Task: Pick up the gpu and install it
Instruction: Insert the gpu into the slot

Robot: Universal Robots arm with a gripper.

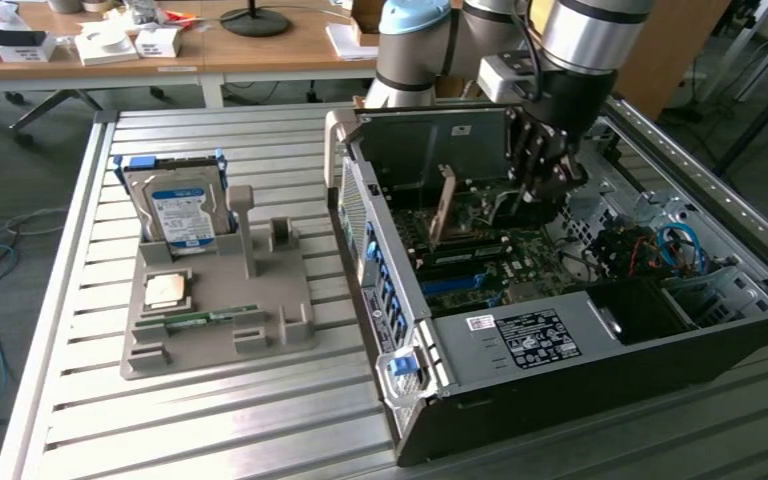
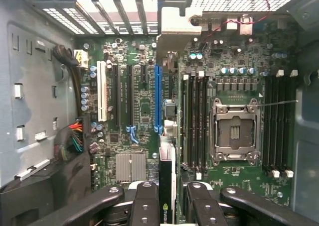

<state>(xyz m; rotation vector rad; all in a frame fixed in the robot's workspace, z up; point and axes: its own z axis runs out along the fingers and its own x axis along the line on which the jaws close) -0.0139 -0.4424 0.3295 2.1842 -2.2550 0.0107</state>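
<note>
Inside case point(image 1: 651, 345), over motherboard point(image 2: 144, 111), we see gripper point(image 2: 171, 201) clamped on gpu point(image 2: 167, 171) held edge-on; card's long axis runs parallel with blue slot point(image 2: 158, 96), just beside it.

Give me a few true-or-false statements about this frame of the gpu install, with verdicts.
1. The gripper is shut on the gpu. True.
2. The hard drive lies flat inside the case. False: the hard drive stands upright in the grey holder, outside the case.
3. The CPU socket is empty. True.
4. The gpu rests in the holder. False: it is inside the case, over the motherboard.
5. The memory stick lies on the holder. True.
</note>
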